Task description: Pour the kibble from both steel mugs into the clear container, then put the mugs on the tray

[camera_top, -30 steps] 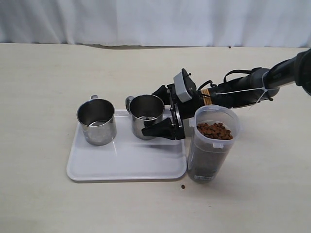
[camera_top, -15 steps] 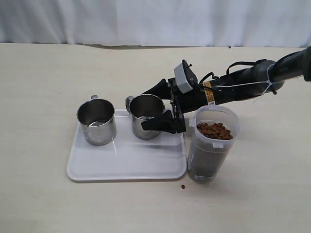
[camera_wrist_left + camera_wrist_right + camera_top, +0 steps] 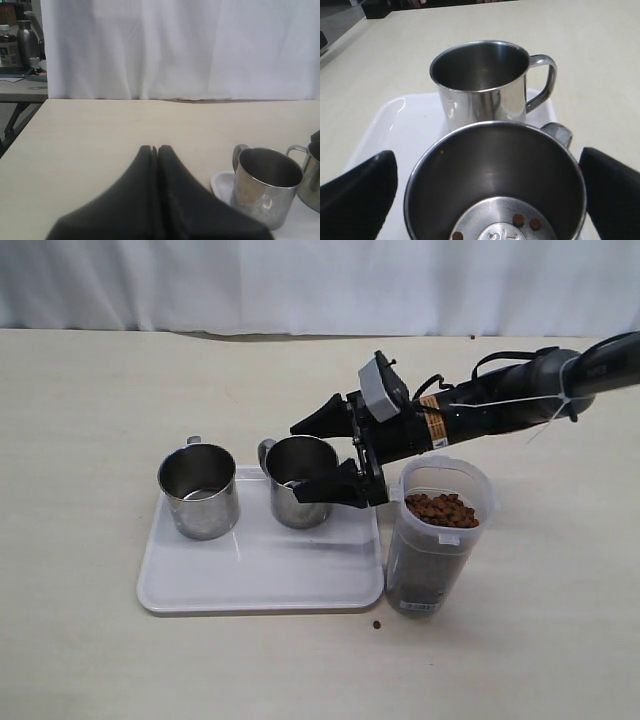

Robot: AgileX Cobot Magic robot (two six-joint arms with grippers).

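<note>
Both steel mugs stand upright on the white tray (image 3: 260, 565): one at the left (image 3: 199, 490), one at the right (image 3: 301, 480). My right gripper (image 3: 297, 462) is open, its fingers either side of the right mug (image 3: 495, 170) and holding nothing. Three kibble pellets (image 3: 519, 220) lie in that mug's bottom. The far mug (image 3: 482, 85) looks empty. The clear container (image 3: 438, 535) stands right of the tray, full of kibble (image 3: 443, 510). My left gripper (image 3: 157, 148) is shut and empty, away from the left mug (image 3: 265, 185); it does not show in the exterior view.
One stray pellet (image 3: 377, 625) lies on the table just in front of the tray's right corner. The right arm (image 3: 500, 410) stretches in from the right, passing close behind the container's rim. A white curtain hangs behind the table.
My right gripper has lifted a little while staying open around the right mug. The mug stays put on the tray.
</note>
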